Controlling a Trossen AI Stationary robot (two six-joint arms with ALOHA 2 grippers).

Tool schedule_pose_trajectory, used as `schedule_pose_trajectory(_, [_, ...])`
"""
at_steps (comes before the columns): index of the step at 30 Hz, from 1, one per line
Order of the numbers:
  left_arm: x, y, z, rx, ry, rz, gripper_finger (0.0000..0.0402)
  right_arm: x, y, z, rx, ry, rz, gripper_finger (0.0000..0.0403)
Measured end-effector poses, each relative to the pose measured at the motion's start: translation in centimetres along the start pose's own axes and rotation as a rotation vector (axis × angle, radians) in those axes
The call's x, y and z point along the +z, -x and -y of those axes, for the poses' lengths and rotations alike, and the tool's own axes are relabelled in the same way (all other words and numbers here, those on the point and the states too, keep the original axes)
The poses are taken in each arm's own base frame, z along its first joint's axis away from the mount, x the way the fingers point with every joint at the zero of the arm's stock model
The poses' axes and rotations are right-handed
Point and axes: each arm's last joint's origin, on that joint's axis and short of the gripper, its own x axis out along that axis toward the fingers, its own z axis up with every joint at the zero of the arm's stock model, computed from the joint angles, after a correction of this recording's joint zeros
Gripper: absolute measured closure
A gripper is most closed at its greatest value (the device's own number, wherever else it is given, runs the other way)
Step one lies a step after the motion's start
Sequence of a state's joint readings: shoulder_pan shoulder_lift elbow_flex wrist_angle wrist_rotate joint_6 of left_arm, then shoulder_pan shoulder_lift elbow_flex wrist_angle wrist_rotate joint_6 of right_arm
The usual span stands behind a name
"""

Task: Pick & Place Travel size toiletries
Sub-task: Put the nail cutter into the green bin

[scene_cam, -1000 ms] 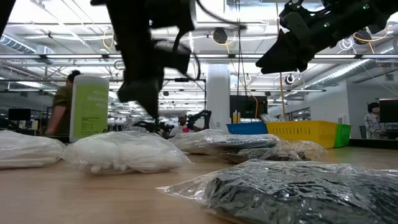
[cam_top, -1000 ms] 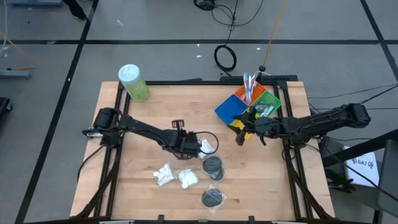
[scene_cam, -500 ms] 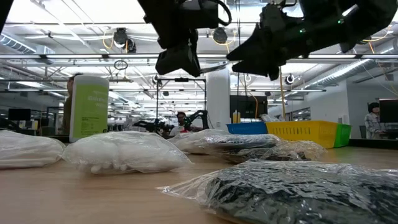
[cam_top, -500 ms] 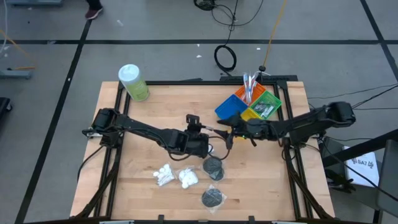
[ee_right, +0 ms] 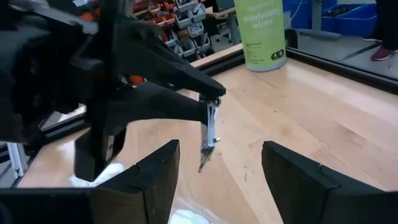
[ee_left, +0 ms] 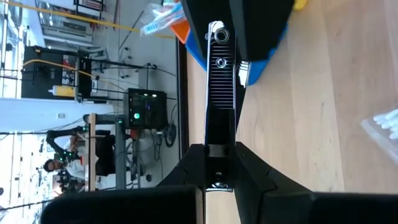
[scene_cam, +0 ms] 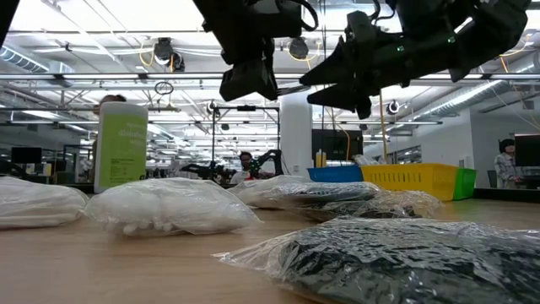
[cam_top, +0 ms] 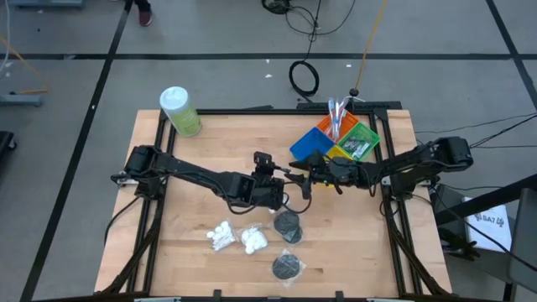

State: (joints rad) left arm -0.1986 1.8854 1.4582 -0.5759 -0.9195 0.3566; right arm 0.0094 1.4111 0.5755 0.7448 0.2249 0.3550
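Left gripper (cam_top: 285, 180) is closed on a silver nail clipper and holds it above the middle of the table (cam_top: 210, 151). Just beside it, the right gripper (cam_top: 312, 178) has its fingers spread wide and faces the clipper, apart from it. Two bags of cotton balls (cam_top: 222, 236) and two black discs (cam_top: 288, 225) lie on the wood near the front edge.

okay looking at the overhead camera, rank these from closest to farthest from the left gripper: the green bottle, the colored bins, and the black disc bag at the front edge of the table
Measured from the left gripper, in the high view:
1. Colored bins, just beyond it toward the back right.
2. Black disc bag, at the front edge, almost straight in front of the gripper.
3. Green bottle, at the back left corner, clearly the farthest.
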Motion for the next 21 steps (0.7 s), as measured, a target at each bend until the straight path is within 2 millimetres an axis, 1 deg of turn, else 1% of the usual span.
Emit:
schedule_pose_trajectory(5, [0.29,0.02,-0.12,0.006,0.004,0.021,0.0371,0.38,-0.05,-0.08,0.074,-0.009,0.013,0.0189])
schedule_pose_trajectory(11, [0.57,0.33,0.01,-0.001,0.010,0.046,0.0371,0.45,-0.05,-0.09,0.074,-0.009,0.021,0.0209])
schedule_pose_trajectory(16, [0.65,0.53,0.16,-0.010,0.012,0.054,0.0371,0.44,-0.05,-0.07,0.073,-0.007,0.020,0.0246])
schedule_pose_trajectory(21, [0.65,0.55,0.18,-0.011,0.016,0.055,0.0371,0.45,-0.05,-0.08,0.074,0.001,0.021,0.0301])
